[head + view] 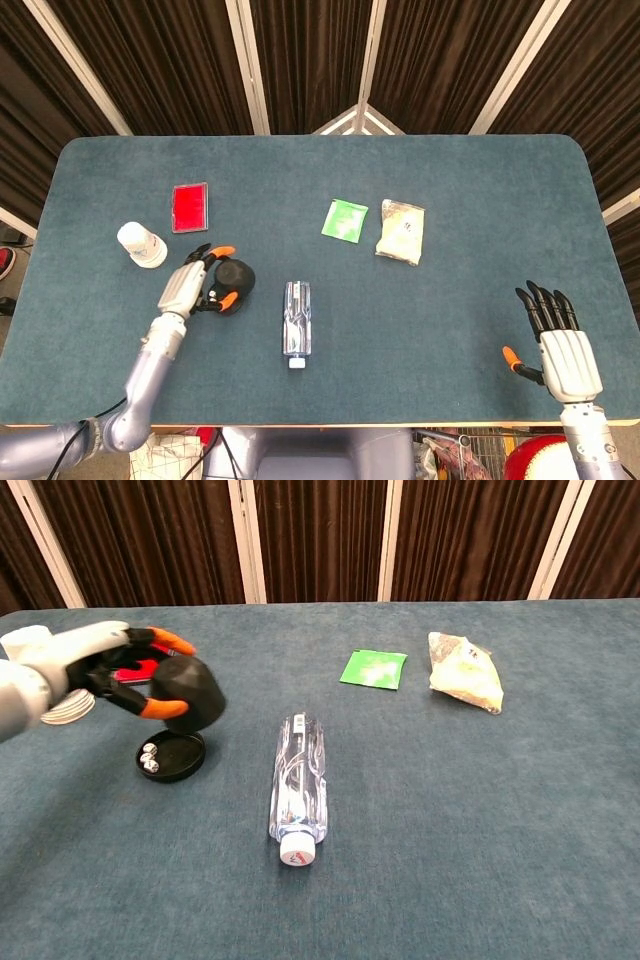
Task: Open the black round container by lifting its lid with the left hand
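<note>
A blue-grey carpeted table is standing before dark brown curtains with pale vertical posts. The left hand is gripping the black domed lid, holding it tilted in the air above the container base, which is resting on the table with small silvery pieces inside. The right hand is hovering with fingers spread, holding nothing, near the table's front right corner. A clear water bottle is lying beside the base.
</note>
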You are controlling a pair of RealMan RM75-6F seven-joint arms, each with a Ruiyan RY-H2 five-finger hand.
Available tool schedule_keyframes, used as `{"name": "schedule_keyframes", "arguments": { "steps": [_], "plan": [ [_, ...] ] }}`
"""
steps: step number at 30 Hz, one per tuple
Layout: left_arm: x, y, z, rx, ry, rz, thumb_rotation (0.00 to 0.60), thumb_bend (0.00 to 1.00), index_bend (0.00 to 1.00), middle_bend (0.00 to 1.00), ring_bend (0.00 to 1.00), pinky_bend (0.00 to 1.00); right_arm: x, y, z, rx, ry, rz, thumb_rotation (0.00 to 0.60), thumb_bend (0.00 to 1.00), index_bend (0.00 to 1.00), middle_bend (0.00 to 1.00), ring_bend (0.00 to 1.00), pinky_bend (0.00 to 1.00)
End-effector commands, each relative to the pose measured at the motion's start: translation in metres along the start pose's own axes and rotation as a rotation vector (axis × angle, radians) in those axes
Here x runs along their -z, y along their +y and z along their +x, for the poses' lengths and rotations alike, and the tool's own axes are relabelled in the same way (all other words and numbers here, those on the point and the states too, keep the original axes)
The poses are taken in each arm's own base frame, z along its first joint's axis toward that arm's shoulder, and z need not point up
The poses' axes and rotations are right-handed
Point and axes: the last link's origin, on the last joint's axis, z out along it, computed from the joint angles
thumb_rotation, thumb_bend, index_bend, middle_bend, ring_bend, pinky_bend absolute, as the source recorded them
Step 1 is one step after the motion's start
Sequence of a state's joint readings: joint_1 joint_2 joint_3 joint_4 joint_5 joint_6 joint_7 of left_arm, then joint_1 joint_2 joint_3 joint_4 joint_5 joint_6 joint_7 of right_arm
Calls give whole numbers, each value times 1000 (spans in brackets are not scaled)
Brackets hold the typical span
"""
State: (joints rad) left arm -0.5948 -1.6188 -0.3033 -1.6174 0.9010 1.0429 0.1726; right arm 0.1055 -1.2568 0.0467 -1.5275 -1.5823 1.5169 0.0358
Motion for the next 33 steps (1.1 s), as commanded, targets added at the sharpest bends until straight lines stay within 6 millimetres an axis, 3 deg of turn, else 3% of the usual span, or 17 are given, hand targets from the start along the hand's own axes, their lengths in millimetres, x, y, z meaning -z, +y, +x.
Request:
{"name": "schedule_keyframes", "arguments": {
  "steps": [1, 7, 15, 18, 22, 25, 33],
  "plan": [
    [-15, 13, -14, -15, -21, -3, 600, 549, 209, 464, 1, 0, 0, 0, 0, 0, 2, -3, 600, 289, 68, 24, 68, 11],
    [-34, 26, -35, -37, -22, 7, 600, 550, 217, 459, 0, 0, -1, 3, 1, -1, 2, -8, 600, 288, 68, 24, 68, 11],
    [-40, 21, -51, -60, -40, 34, 600, 549, 223, 439, 0, 0, 0, 4, 1, -15, 2, -7, 600, 288, 68, 24, 68, 11],
    [-40, 15, -53, -77, -56, 44, 600, 517, 223, 364, 0, 0, 1, 4, 2, -19, 0, -4, 600, 288, 68, 24, 68, 11],
    [-39, 11, -53, -80, -106, 50, 600, 417, 185, 138, 0, 0, 2, 4, 2, -21, -1, -2, 600, 288, 68, 24, 68, 11],
    [-36, 12, -48, -99, -132, 26, 600, 350, 128, 26, 0, 0, 0, 4, 1, -20, -4, -1, 600, 289, 68, 24, 68, 11],
    [-22, 27, -26, -89, -122, -43, 600, 314, 66, 0, 0, 0, 0, 3, 0, -17, -5, 3, 600, 289, 68, 24, 68, 11]
  ]
}}
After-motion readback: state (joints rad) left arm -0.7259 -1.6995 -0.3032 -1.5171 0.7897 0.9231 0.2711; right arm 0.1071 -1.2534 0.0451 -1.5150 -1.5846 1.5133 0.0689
